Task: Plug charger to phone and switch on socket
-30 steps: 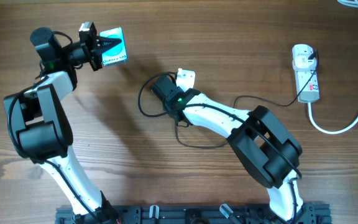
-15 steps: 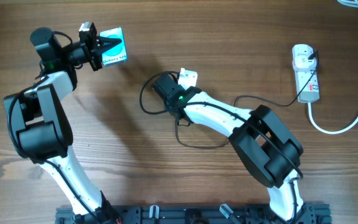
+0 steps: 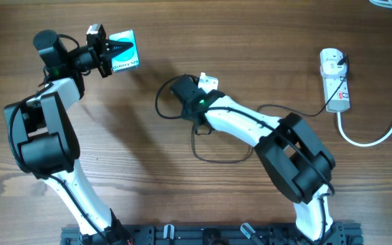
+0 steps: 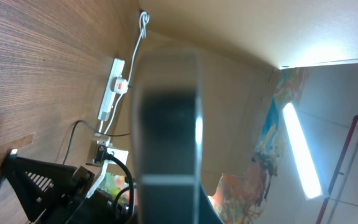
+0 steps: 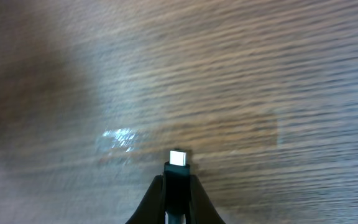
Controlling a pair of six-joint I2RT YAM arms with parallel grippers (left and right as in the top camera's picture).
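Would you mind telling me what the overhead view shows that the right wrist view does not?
Only overhead: the phone clamped in the left gripper, the socket near the right edge, and the charger looping across the wood. Only right wrist: the metal plug tip close up, poking out of the right gripper, whose jaws pinch it. Both: the charger and the wooden table.

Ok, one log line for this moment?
left gripper: shut on phone | right gripper: shut on charger | plug-in: not done | socket: untouched
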